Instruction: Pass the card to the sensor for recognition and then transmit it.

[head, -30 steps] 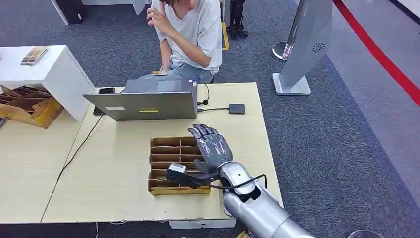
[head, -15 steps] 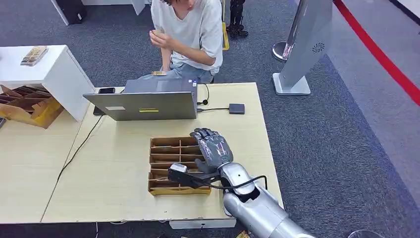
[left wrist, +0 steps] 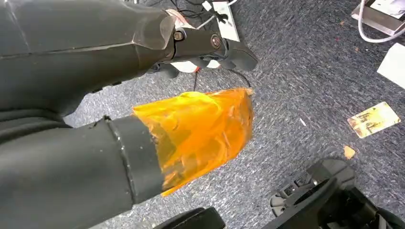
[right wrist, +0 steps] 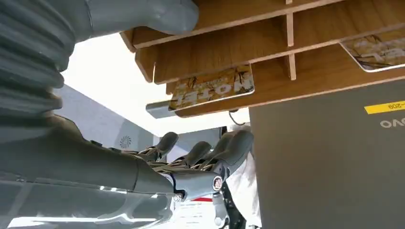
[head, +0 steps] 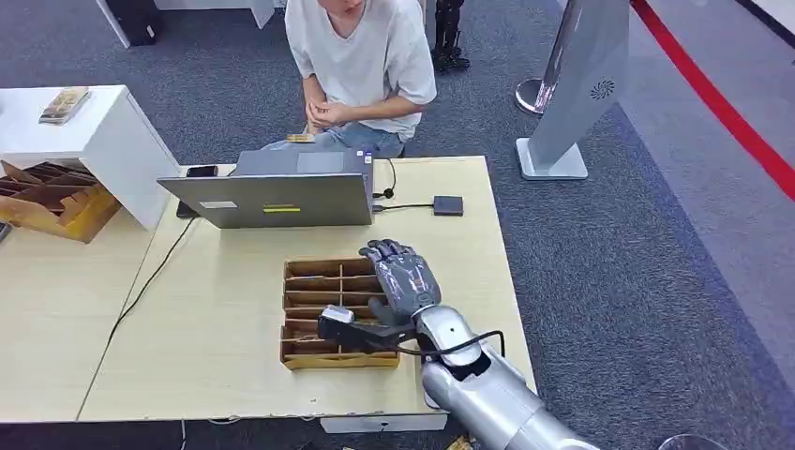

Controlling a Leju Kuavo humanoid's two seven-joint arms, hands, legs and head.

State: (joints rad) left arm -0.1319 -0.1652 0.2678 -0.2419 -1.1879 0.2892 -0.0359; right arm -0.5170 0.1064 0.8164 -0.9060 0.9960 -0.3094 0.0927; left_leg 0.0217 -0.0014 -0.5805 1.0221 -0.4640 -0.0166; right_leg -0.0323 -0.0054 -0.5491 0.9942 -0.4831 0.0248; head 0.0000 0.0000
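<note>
The right hand (head: 405, 279) is held open and empty above the wooden compartment tray (head: 323, 314), fingers loosely spread. A card (right wrist: 212, 88) is seen slotted in a compartment just beside it.

Right hand (head: 405, 279): eases a touch nearer and lower over the right side of the tray (head: 309, 281); fingers curl in a little more, still empty.
Person (head: 361, 56): the raised hand comes down from the head to the chest, then meets the other hand in front of the body; now both hands are together at the far edge of the table (head: 225, 375).
</note>
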